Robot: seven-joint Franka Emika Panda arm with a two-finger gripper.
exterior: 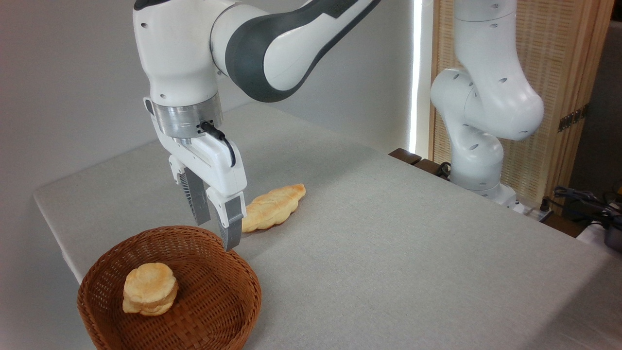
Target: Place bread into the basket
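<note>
The bread (273, 207), a long braided golden-tan loaf, lies flat on the grey table just right of my gripper. The reddish-brown wicker basket (243, 272) stands at the front left and holds a small round stacked bun (149, 288). My gripper (217, 233) hangs above the basket's far rim, fingers pointing down and open with nothing between them. The right finger (233, 228) overlaps the loaf's left end in the picture, so I cannot tell if they touch.
The arm's white base (478, 160) stands at the table's far right edge. Cables (578, 199) and a wooden slatted screen (559, 73) lie beyond it. The table's left edge runs close behind the basket.
</note>
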